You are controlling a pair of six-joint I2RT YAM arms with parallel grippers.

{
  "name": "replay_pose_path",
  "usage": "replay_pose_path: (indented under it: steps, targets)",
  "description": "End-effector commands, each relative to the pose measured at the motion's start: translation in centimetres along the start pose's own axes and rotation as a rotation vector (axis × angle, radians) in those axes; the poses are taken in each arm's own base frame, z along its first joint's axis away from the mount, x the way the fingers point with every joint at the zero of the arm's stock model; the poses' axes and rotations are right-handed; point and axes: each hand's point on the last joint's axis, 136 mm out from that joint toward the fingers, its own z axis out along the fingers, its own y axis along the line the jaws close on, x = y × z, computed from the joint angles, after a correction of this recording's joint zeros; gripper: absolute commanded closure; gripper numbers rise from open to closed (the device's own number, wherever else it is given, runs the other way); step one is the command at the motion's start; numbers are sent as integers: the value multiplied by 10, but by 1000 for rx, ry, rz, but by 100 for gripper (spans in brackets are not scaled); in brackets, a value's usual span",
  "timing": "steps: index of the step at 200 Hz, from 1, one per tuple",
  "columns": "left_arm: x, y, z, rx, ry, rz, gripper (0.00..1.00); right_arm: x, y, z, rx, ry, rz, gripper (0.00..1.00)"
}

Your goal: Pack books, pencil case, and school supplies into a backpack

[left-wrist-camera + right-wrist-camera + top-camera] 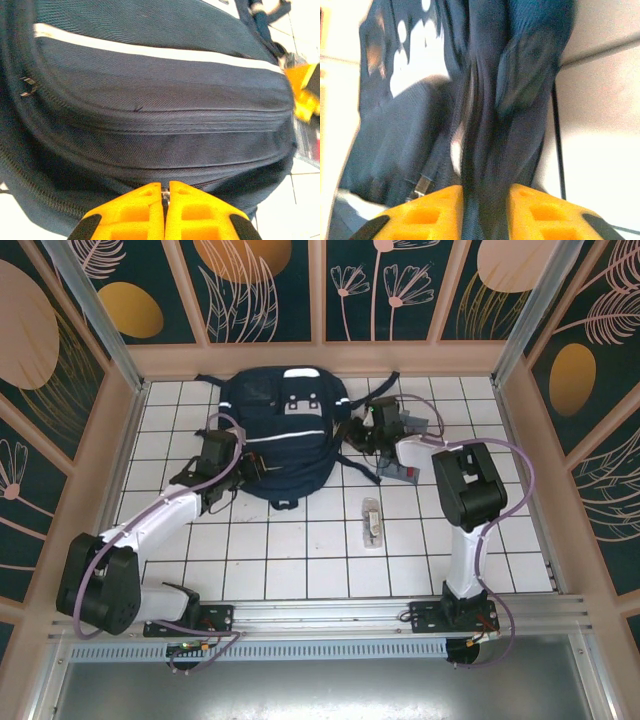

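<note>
The navy backpack (285,435) lies flat at the back of the table, white stripes up. My left gripper (250,468) is at its lower left edge. In the left wrist view this gripper (166,186) is shut on a small metal zipper pull (166,196) on the backpack (150,100). My right gripper (368,425) is at the bag's right side. Its jaws (486,192) are closed on a dark backpack strap (490,150). The grey pencil case (398,472) lies beside the right arm. The clear school supplies packet (372,522) lies nearer, mid-table. The books are out of view.
The white tiled table (300,560) has free room in front of the backpack. Wooden walls (320,358) close the back and sides. Loose dark straps (355,455) trail from the bag's right side towards the pencil case.
</note>
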Motion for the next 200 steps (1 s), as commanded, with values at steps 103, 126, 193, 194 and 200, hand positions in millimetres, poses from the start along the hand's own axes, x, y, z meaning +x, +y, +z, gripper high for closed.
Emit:
replay_pose_path:
  steps: [103, 126, 193, 194, 200]
  targets:
    - [-18, -150, 37, 424, -43, -90, 100, 93, 31, -80, -74, 36, 117, 22]
    - [-11, -155, 32, 438, -21, -86, 100, 87, 41, -61, -145, 13, 141, 24]
    - [5, -111, 20, 288, -51, -85, 100, 66, 34, -32, -161, -56, 153, 100]
    - [4, -109, 20, 281, -56, -84, 100, 66, 34, -33, -162, -57, 154, 100]
    - [2, -98, 21, 226, -72, -68, 100, 66, 36, -36, -171, -60, 155, 100]
